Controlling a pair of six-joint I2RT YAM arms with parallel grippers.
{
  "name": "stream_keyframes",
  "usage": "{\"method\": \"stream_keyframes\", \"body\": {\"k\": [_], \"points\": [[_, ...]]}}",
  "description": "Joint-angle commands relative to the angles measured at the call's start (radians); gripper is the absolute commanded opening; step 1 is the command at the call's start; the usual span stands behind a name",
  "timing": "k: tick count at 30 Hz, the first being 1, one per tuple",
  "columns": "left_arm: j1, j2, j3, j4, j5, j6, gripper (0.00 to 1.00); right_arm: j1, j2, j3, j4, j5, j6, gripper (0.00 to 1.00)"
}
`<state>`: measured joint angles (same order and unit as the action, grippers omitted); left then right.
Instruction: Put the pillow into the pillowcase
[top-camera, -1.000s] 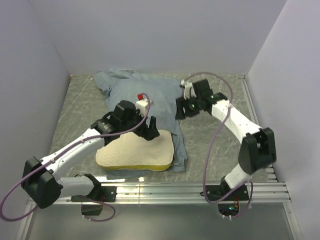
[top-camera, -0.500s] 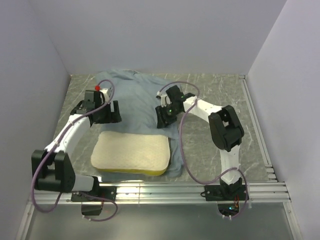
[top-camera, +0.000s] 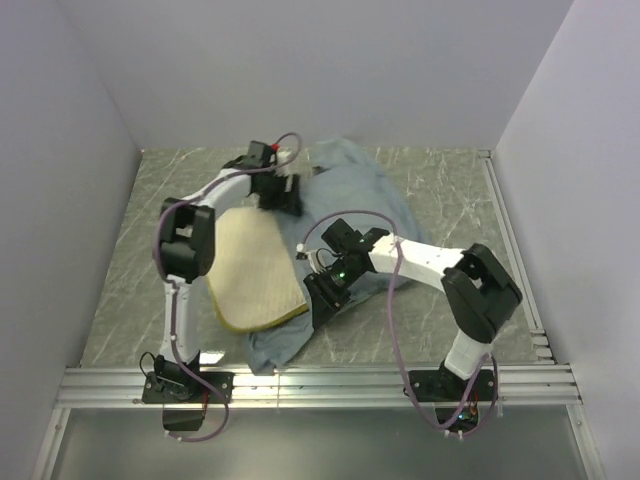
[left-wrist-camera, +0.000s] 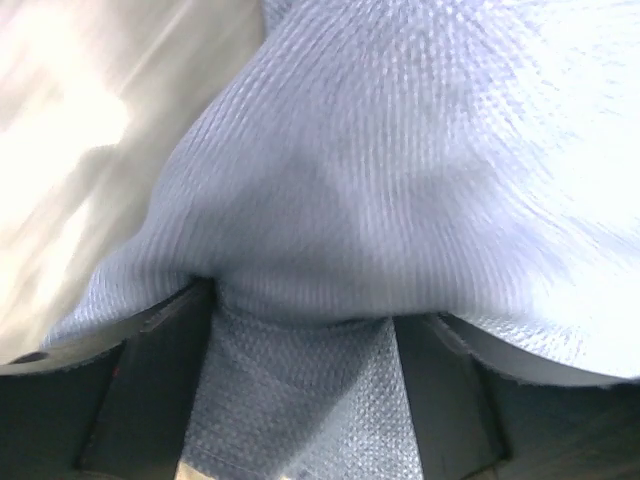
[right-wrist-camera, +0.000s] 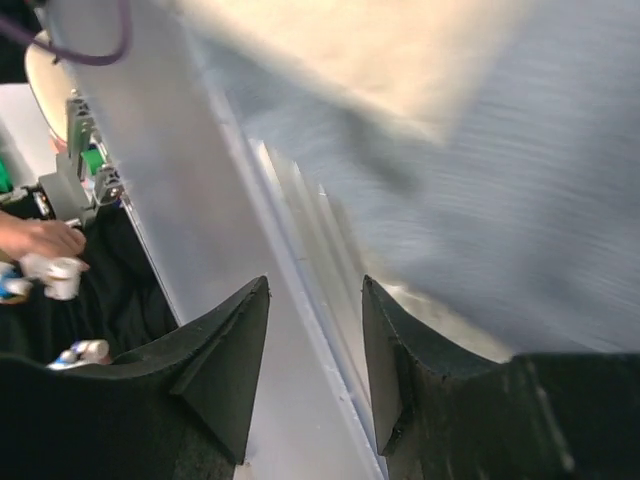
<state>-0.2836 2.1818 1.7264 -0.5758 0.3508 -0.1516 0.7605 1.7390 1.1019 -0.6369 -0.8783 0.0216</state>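
Three pale walls (top-camera: 320, 70) enclose the marbled grey table (top-camera: 452, 192); left gripper (left-wrist-camera: 300, 335) pinches the pillowcase (left-wrist-camera: 350, 200), right gripper (right-wrist-camera: 315, 290) gapes empty.

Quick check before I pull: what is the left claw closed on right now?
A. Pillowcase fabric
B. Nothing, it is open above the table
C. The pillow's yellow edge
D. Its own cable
A: the left wrist view shows blue-grey pillowcase fabric bunched and pinched in the left claw, between its dark fingers.
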Motion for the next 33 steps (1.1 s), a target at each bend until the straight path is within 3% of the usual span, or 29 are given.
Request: {"method": "stream_keyframes", "body": {"k": [1,6,8,9,13,16,22,26,29,30,33], "points": [[-0.071,0.068,0.19,0.077,0.132,-0.034,0.79,-0.029,-0.12,0.03,0.001,-0.002,0.003,0.51],[0.055,-0.111,0.158,0.123,0.142,-0.04,0.85,-0.159,-0.237,0.136,-0.055,0.192,-0.003,0.55],[0.105,-0.248,0.073,0.102,0.154,0.004,0.87,-0.167,-0.262,0.185,-0.046,0.335,0.021,0.59],[0.116,-0.299,0.032,0.082,0.151,0.021,0.87,-0.164,-0.271,0.199,-0.037,0.496,0.041,0.61],[0.146,-0.581,-0.299,0.108,0.136,0.014,0.9,-0.121,-0.176,0.312,-0.064,0.645,0.092,0.66],[0.146,-0.801,-0.504,0.14,0.109,-0.084,0.9,-0.06,-0.082,0.415,-0.079,0.694,0.115,0.66],[0.15,-0.929,-0.778,0.162,0.047,-0.19,0.9,-0.006,0.108,0.547,-0.107,0.818,0.129,0.67],[0.155,-0.924,-0.852,0.198,0.03,-0.209,0.91,-0.001,0.218,0.592,-0.135,0.857,0.135,0.63],[0.155,-0.88,-0.866,0.212,0.043,-0.21,0.9,0.003,0.24,0.587,-0.132,0.823,0.138,0.43],[0.156,-0.864,-0.863,0.211,0.034,-0.21,0.9,0.003,0.246,0.589,-0.132,0.802,0.138,0.24],[0.175,-0.801,-0.866,0.223,0.028,-0.201,0.85,0.005,0.223,0.585,-0.126,0.733,0.132,0.0]]}}
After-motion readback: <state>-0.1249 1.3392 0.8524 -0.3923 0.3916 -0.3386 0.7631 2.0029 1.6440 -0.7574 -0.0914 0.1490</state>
